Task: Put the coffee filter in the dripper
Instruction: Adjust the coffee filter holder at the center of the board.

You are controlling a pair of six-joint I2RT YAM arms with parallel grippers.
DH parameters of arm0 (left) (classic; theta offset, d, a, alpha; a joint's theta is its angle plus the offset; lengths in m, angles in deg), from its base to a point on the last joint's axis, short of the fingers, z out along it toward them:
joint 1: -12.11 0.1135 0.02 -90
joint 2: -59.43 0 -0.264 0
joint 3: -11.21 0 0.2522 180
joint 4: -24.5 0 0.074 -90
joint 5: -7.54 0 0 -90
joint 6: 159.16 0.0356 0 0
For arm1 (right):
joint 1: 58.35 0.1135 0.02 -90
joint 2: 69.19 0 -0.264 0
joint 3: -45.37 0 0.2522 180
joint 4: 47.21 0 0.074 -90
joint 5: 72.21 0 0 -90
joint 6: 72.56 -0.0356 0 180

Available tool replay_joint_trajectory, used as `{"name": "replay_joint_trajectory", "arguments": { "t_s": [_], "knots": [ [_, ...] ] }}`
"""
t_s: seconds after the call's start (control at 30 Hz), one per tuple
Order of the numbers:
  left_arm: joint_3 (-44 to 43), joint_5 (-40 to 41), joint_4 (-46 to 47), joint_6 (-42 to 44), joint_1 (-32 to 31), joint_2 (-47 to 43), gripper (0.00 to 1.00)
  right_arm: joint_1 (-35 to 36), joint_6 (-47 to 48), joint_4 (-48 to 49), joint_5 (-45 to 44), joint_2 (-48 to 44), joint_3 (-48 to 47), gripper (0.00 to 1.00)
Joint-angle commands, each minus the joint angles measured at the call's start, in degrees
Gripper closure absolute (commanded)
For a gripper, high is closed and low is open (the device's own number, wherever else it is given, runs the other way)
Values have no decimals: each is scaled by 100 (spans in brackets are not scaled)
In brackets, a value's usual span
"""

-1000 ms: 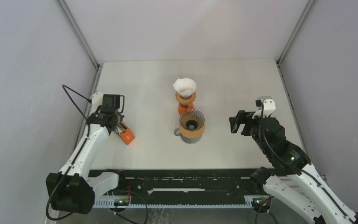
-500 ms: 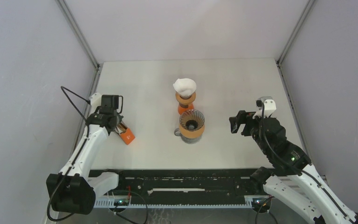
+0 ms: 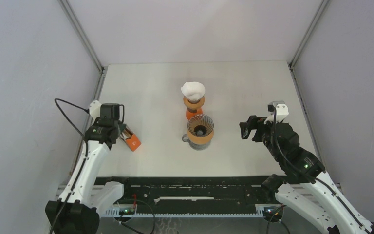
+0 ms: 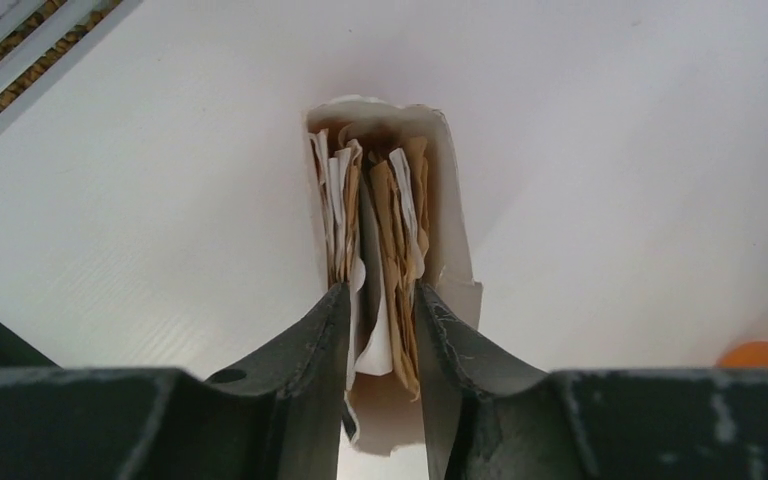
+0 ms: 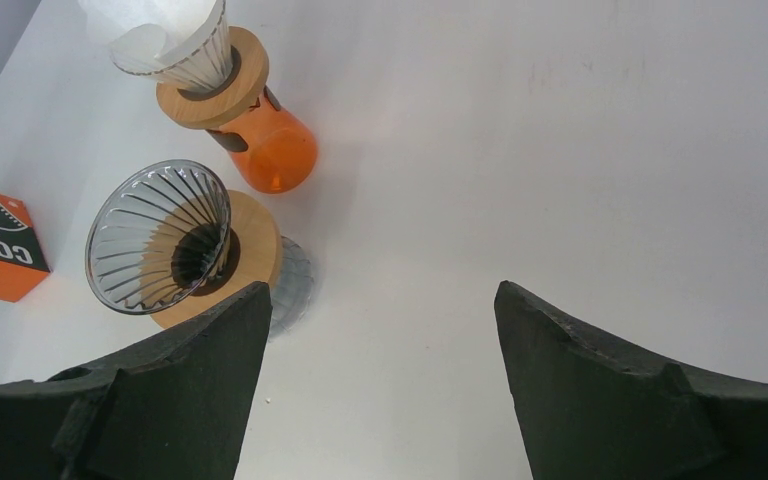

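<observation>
The small orange box [image 3: 133, 142] of coffee filters lies on the left of the table. In the left wrist view its torn open end [image 4: 450, 190] faces me, with brown and white coffee filters [image 4: 400, 215] standing in it. My left gripper [image 4: 380, 300] [image 3: 120, 132] is at that mouth, its jaws narrowly apart with the filter edges loose between them and a dark gap among the papers. The ribbed glass dripper [image 3: 200, 127] [image 5: 160, 235] sits empty on a wooden collar at table centre. My right gripper [image 5: 380, 300] [image 3: 244, 130] hovers open to its right, holding nothing.
Behind the empty dripper stands an orange carafe [image 3: 193, 111] [image 5: 278, 152] carrying a second dripper with a white filter [image 3: 193, 89] [image 5: 160, 40] in it. Grey walls close in the table on both sides and at the back.
My left arm has barely moved, still at the box's open end, and its jaws have widened a little. The right arm has not moved.
</observation>
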Motion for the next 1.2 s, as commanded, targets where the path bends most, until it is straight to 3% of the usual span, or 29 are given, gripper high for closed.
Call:
{"name": "replay_joint_trajectory", "arguments": {
  "t_s": [0.0, 0.27, 0.47, 0.53, 0.67, 0.83, 1.17],
  "knots": [
    [-209, 181, -324, -171, 65, -421, 63, 35, -100, 164, -1, -26, 16, 10],
    [312, 61, -300, -331, 318, -596, 59, 59, -104, 164, 16, -53, 21, 10],
    [445, -334, 136, -200, 394, -247, 65, 70, -103, 160, -1, -70, 16, 10],
    [449, -383, 188, -140, 392, -148, 67, 69, -109, 164, 0, -79, 25, 10],
    [420, -525, 220, 45, 396, -29, 84, 69, -109, 173, 10, -88, 27, 10],
    [273, -909, 370, 832, 396, -15, 98, 86, -105, 180, 12, -86, 26, 10],
    [-377, -1932, 158, 2651, 397, 643, 100, 88, -101, 173, 11, -67, 22, 10]
  ]
}}
